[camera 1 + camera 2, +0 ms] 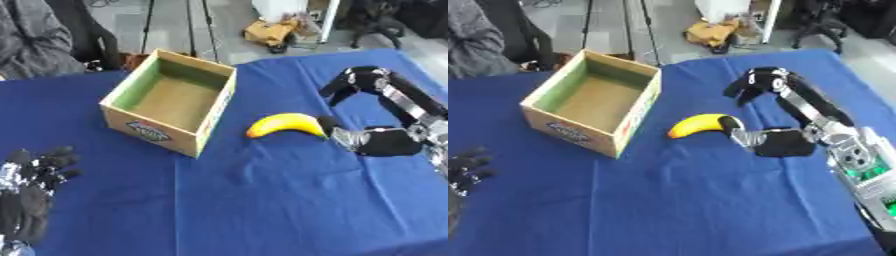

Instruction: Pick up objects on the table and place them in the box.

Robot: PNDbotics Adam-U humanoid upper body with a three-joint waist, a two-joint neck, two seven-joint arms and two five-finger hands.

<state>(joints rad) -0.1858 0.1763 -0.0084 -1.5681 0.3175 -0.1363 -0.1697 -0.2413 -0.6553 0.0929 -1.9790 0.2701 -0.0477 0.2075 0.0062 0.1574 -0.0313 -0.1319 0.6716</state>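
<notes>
A yellow banana [284, 124] lies on the blue tablecloth [262, 200], just right of the open cardboard box [149, 130], which has nothing in it. My right hand [782, 142] is raised above the cloth at the banana's right end. Its thumb [732, 125] hides that end from view, and its fingers [754, 82] arch high, apart from the fruit, so the hand is open. My left hand [31, 182] sits idle and open at the lower left, fingers forward.
A person in grey [31, 35] sits beyond the table's far left edge beside a dark chair. A small cardboard object [271, 31] lies on the floor behind the table. The blue cloth stretches bare across the front.
</notes>
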